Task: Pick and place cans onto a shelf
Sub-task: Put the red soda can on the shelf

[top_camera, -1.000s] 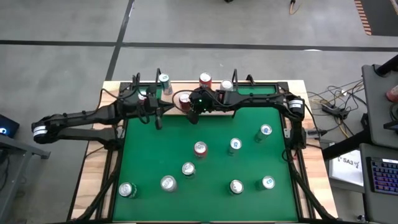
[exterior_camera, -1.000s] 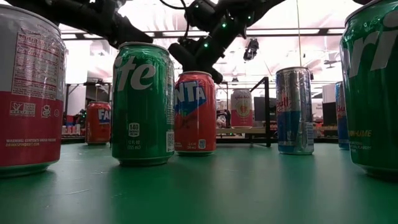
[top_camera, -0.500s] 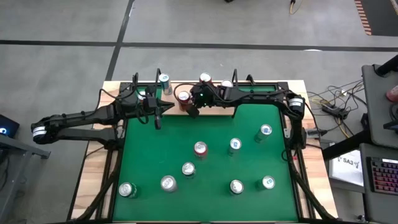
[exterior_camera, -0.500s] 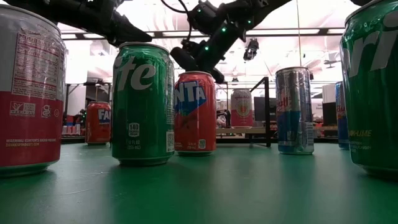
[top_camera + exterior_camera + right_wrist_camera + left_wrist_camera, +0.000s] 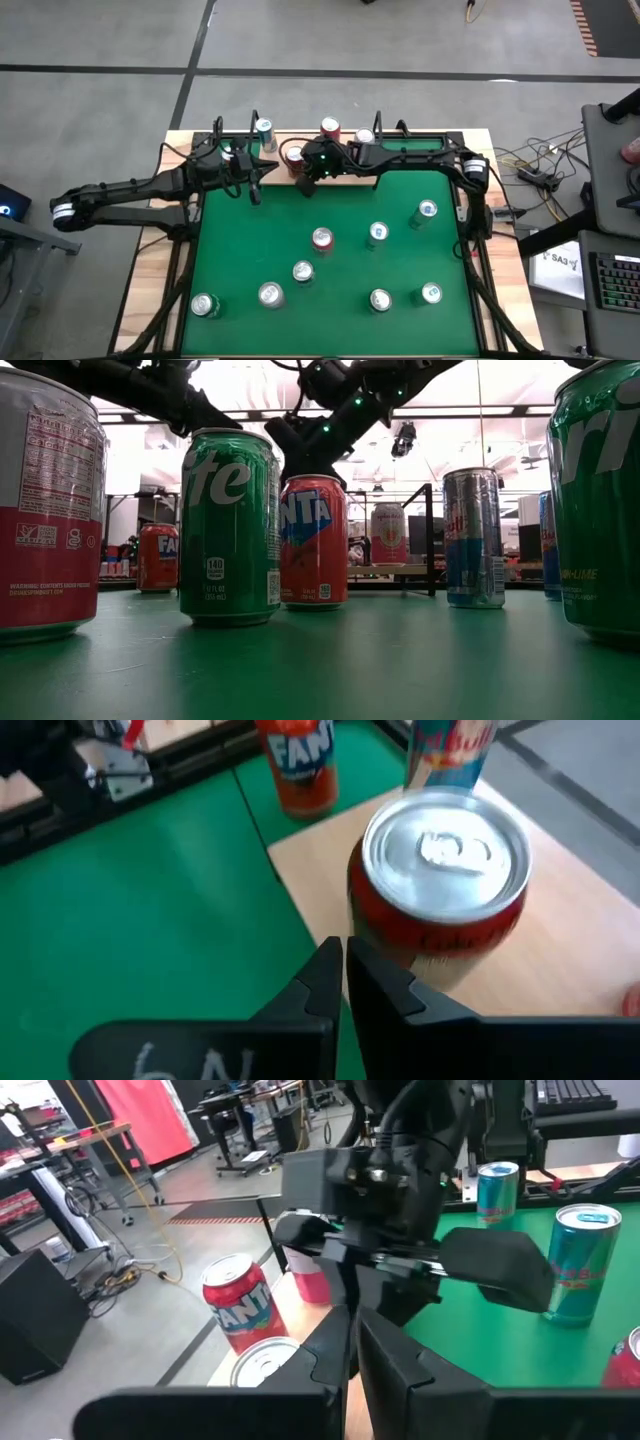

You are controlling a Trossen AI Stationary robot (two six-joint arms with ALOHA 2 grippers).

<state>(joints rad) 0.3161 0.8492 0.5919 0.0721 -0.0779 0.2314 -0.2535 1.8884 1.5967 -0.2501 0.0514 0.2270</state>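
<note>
From above, I saw both arms bunched over the shelf (image 5: 390, 140) at the frame's upper middle, hiding much of it; eight cans stood on the green table (image 5: 240, 260). The right gripper (image 5: 304, 182) sat just beside a red can (image 5: 294, 155).

At table height, cans were cropped at both edges and the arms were dark silhouettes.

My left gripper (image 5: 352, 1342) was pressed together, empty.

My right gripper (image 5: 343, 965) was closed too, the red can (image 5: 440, 880) just beyond its tips on the wood.
</note>
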